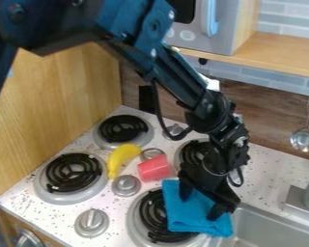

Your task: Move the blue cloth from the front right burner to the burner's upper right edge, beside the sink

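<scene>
1. Over the near right part of the toy stove (15, 199), in the camera view, the black gripper (201, 202) hangs down above a blue cloth (192, 219). Its two fingers stand wide apart, one to the left and one nearer and to the right, with blue fabric showing between them. Whether the tips touch the fabric, I cannot tell.
2. Across the right part of the near right burner (149, 212) lies the cloth, its right side reaching the left rim of the metal sink (263, 229).
3. From the upper left, the robot arm (176, 65) slants down to the right, passing in front of the microwave (221, 36) and the wooden shelf (286, 50).
4. Left of the gripper, a red cup (154, 168) lies tipped on its side between the burners. Just left of it is a yellow banana (121, 158), with a grey knob (126, 185) on the near side of both.
5. At the far right, a metal ball (303, 140) hangs against the brown backboard (263, 113), beyond the sink.
</scene>
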{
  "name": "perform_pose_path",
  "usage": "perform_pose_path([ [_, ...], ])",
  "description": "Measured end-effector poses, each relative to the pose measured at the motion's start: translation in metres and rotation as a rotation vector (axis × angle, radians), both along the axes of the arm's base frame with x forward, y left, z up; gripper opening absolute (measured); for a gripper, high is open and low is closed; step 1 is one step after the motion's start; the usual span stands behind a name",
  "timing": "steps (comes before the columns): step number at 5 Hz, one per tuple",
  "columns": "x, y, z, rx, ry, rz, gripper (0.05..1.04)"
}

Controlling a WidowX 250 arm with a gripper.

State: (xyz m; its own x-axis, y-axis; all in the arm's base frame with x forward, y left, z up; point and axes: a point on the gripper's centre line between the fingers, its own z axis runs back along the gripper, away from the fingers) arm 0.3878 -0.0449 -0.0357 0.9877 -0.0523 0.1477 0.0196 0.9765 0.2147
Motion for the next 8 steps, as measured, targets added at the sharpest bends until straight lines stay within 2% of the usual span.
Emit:
perform_pose_path([
  [2,0.041,-0.014,-0.006,-0.032,0.009,-0.019,1.001],
  [3,0.071,-0.026,-0.009,-0.066,0.002,-0.043,1.001],
  [4,0.091,-0.046,-0.013,-0.098,-0.008,-0.081,1.001],
  [5,0.107,-0.051,-0.012,-0.114,-0.023,-0.086,1.001],
  [6,0.111,-0.05,-0.01,-0.11,-0.035,-0.087,1.001],
  [7,0.101,-0.046,-0.012,-0.101,-0.036,-0.095,1.001],
  [8,0.078,-0.038,-0.012,-0.085,-0.031,-0.087,1.001],
])
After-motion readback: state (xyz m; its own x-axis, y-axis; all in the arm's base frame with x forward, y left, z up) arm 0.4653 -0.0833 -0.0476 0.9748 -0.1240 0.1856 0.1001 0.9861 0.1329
